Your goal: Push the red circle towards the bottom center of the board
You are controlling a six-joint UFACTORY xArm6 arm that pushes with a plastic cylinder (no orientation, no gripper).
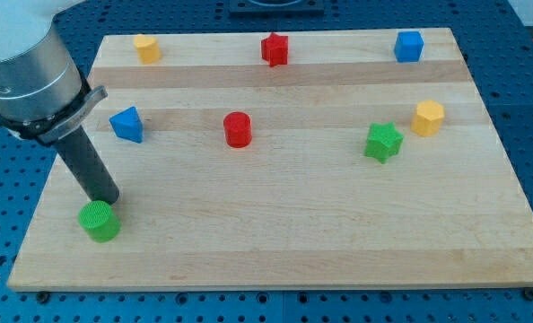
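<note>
The red circle [238, 129] stands upright on the wooden board [284, 242], a little left of the middle. My tip [106, 200] is at the view's lower left, far to the left of and below the red circle. It sits just above and touching or almost touching the green circle [99, 221]. The dark rod rises from the tip up and to the left into the grey arm body [29, 76].
A blue triangle [126, 124] lies left of the red circle. A yellow block [146, 48], a red star [275, 48] and a blue cube [409, 46] line the top edge. A green star [383, 142] and a yellow hexagon [428, 117] sit at the right.
</note>
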